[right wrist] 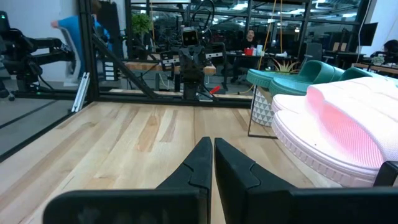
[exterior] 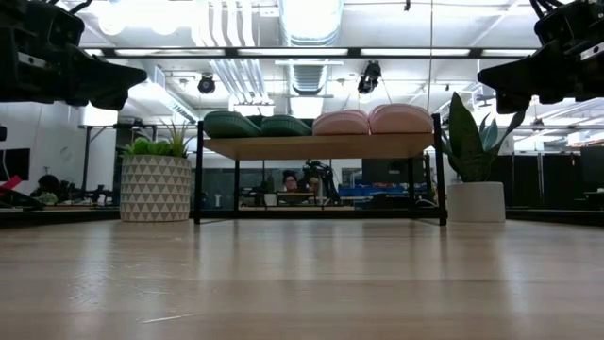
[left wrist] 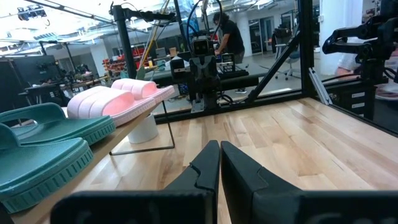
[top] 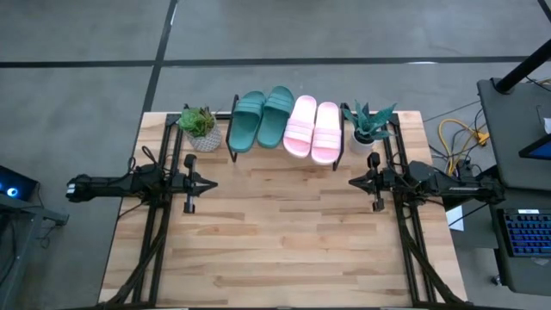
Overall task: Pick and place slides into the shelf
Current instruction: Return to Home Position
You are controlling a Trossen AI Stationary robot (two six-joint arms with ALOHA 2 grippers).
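The left gripper fingers are pressing together, clenched on nothing, and the right gripper is doing likewise, facing it across the table. Well apart from both fingertips, 2 green slides and 2 pink slides are lying atop the shelf.

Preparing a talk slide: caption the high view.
Dark green rubber slides and light pink slides top the low wooden shelf; left gripper and right gripper wait shut, either side.
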